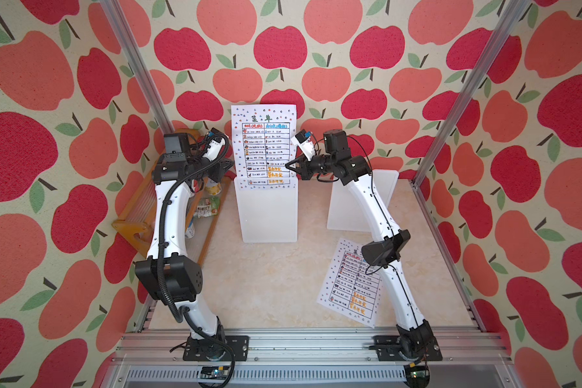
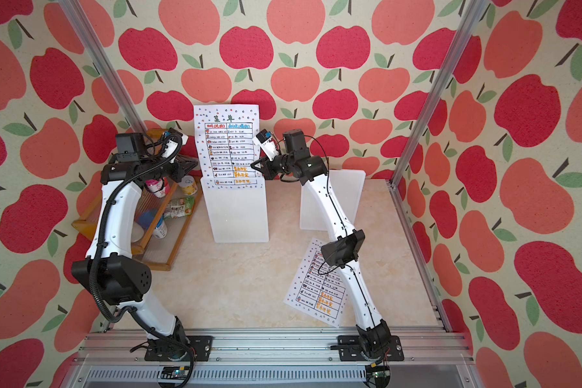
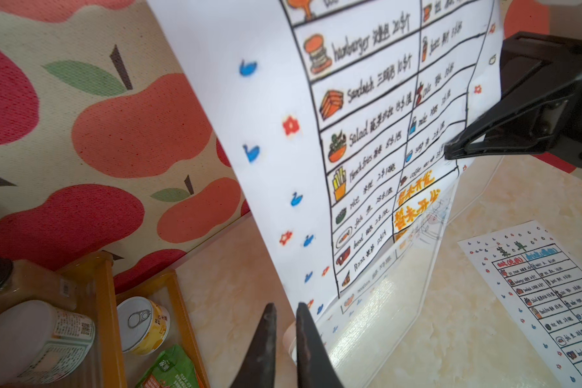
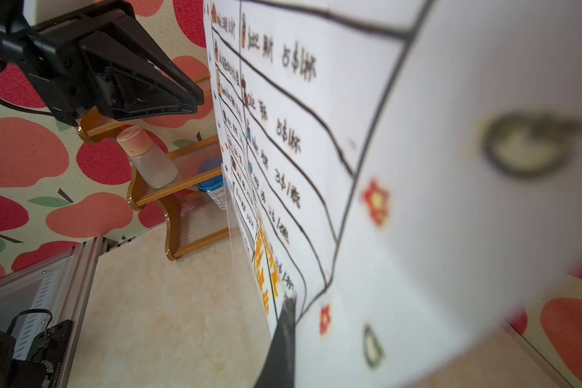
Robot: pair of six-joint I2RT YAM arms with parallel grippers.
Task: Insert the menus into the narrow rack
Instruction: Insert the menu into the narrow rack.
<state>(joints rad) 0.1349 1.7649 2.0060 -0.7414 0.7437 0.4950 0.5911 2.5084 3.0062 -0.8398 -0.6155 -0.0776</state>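
Observation:
One menu (image 1: 266, 141) (image 2: 229, 141) stands upright with its lower end inside the narrow white rack (image 1: 267, 215) (image 2: 239, 215) at the back middle. My right gripper (image 1: 288, 165) (image 4: 291, 299) is shut on that sheet's right edge, just above the rack's rim. My left gripper (image 1: 228, 164) (image 3: 285, 307) hangs beside the sheet's left edge with a narrow gap between its fingers and nothing in it. The upright menu (image 3: 367, 134) (image 4: 417, 168) bows slightly. Another menu (image 1: 343, 289) (image 2: 313, 285) (image 3: 545, 295) lies flat on the table at the front right, partly under the right arm.
A wooden shelf (image 1: 138, 215) (image 2: 168, 248) with a can (image 3: 142, 324), bottles and a green packet stands close on the left, under my left arm. A second white rack (image 1: 346, 208) (image 2: 316, 208) stands behind the right arm. Metal frame posts bound both sides.

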